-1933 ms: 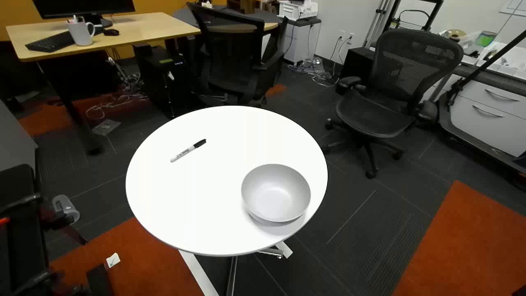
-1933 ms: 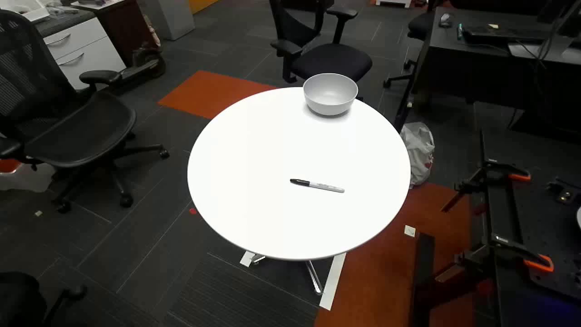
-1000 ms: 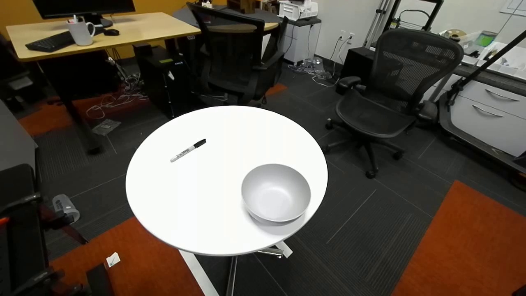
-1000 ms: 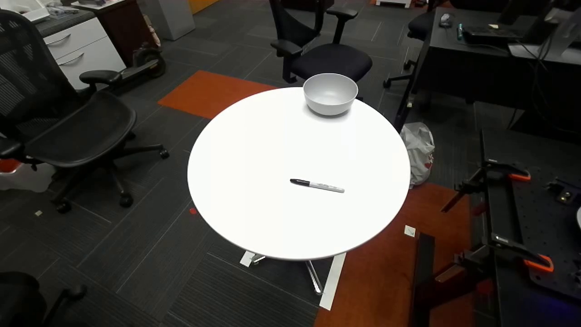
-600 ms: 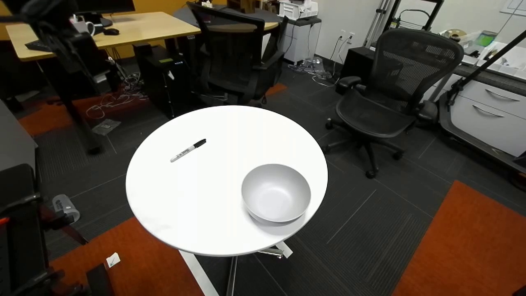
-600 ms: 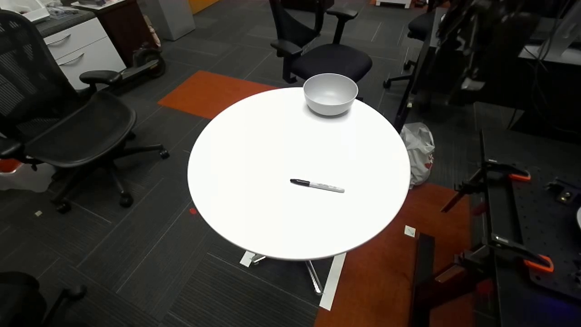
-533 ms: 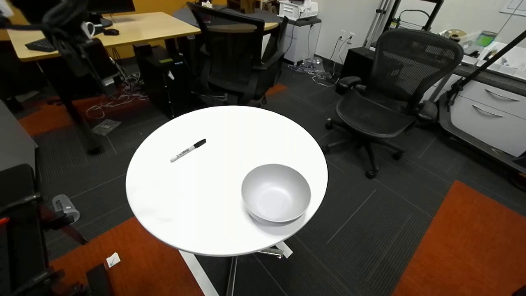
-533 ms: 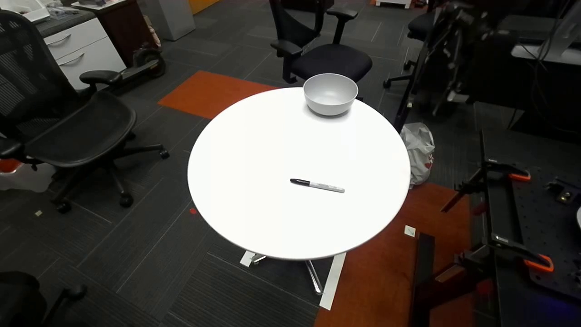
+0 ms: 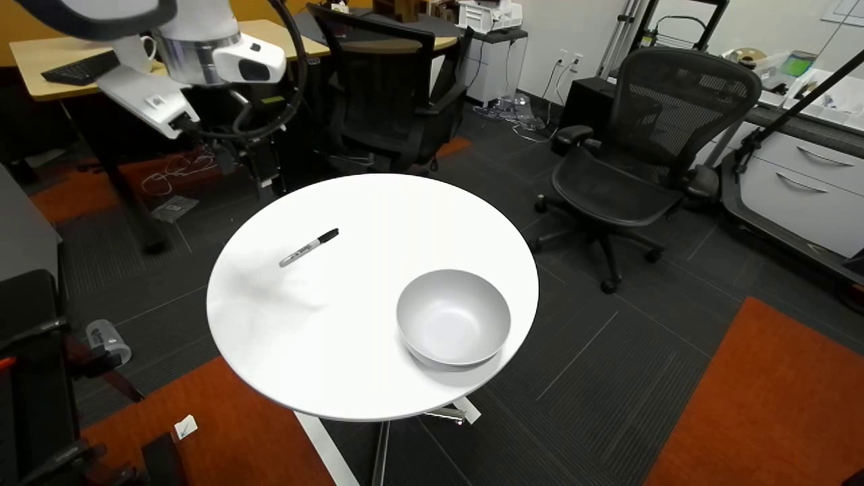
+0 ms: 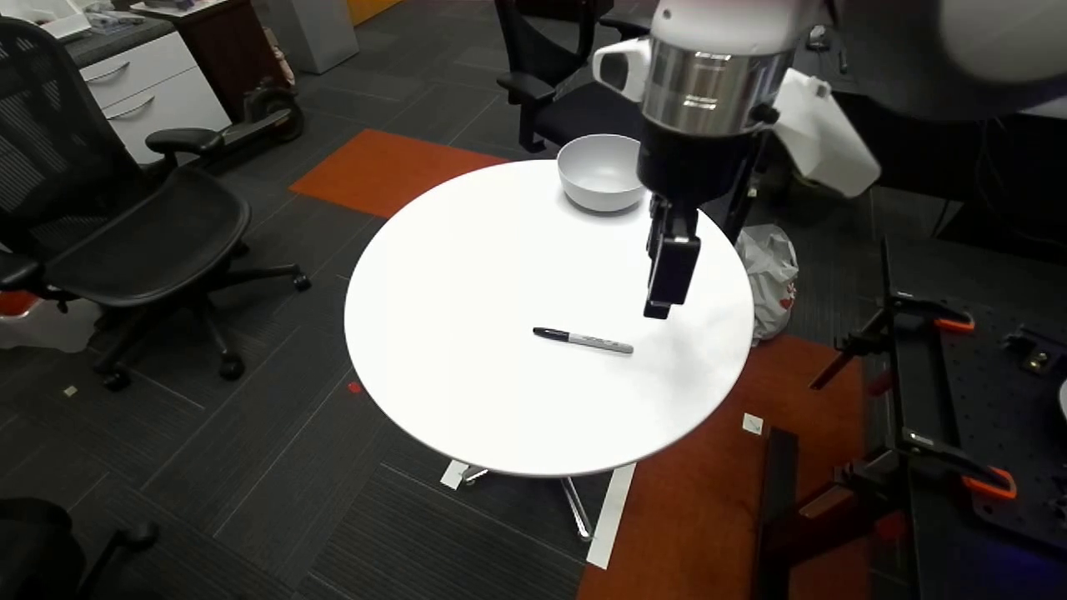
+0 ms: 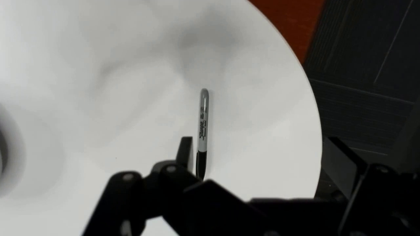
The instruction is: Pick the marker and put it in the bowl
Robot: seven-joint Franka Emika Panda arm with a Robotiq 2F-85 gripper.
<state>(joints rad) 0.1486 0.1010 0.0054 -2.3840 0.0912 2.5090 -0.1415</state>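
Note:
The marker (image 9: 309, 247), grey-white with a black cap, lies flat on the round white table (image 9: 364, 209). It also shows in an exterior view (image 10: 583, 340) and in the wrist view (image 11: 203, 124). The light grey bowl (image 9: 453, 317) stands near the table's edge; the arm partly covers it in an exterior view (image 10: 602, 172). My gripper (image 11: 261, 154) is open and empty, its fingers wide apart. It hangs above the table (image 10: 667, 279). In the wrist view the marker appears between the fingers, close to the left one, its cap end hidden behind the gripper.
A black mesh chair (image 9: 655, 142) and another dark chair (image 9: 381, 88) stand around the table. A wooden desk (image 9: 236, 47) is behind the arm. A black bench with clamps (image 10: 984, 400) stands beside the table. The table's round edge (image 11: 320, 131) shows in the wrist view.
The arm has come into both exterior views from the top and moved down and inward over the table, near the marker. Its shadow falls on the table. Marker and bowl have not moved.

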